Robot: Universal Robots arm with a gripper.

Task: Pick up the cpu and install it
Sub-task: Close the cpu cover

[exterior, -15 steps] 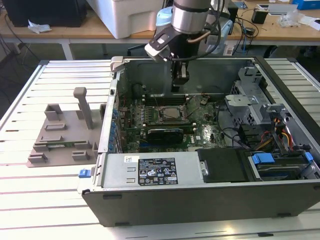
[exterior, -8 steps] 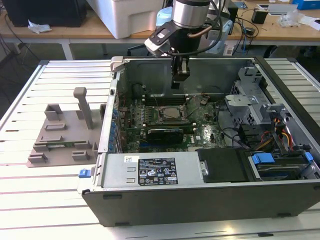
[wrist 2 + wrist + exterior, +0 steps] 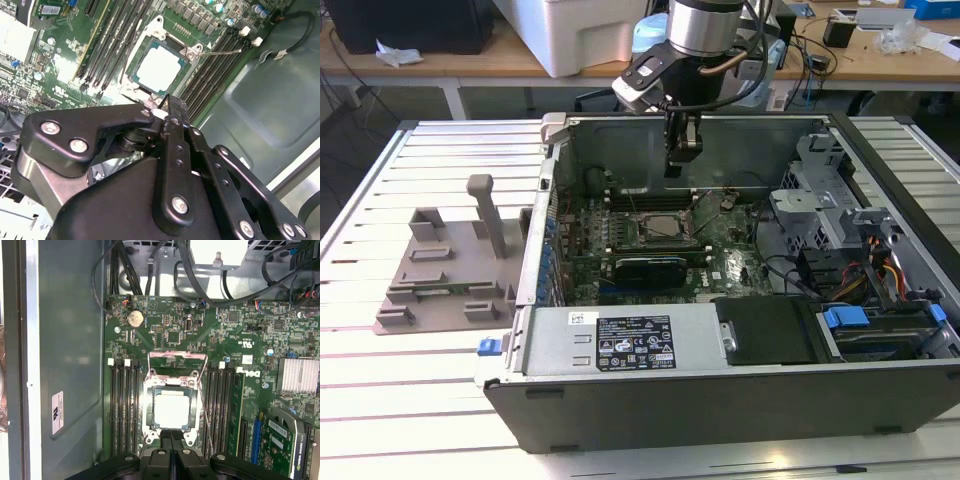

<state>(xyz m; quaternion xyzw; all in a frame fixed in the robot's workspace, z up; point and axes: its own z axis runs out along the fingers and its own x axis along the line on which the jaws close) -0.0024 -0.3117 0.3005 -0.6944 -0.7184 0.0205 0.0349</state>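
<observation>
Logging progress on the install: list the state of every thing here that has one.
cpu: lying flat in the socket, silvery top up.
socket: uncovered, holding the cpu.
retention lever: looks unlatched, standing out from the socket.
gripper: shut, holding nothing, hovering over the socket's edge.
computer case: lying on its side, side panel off.

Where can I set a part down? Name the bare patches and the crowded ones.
Free: the slatted table between the grey tray and its near edge. Crowded: around the cpu near the gripper, and the cabled drive cage.
</observation>
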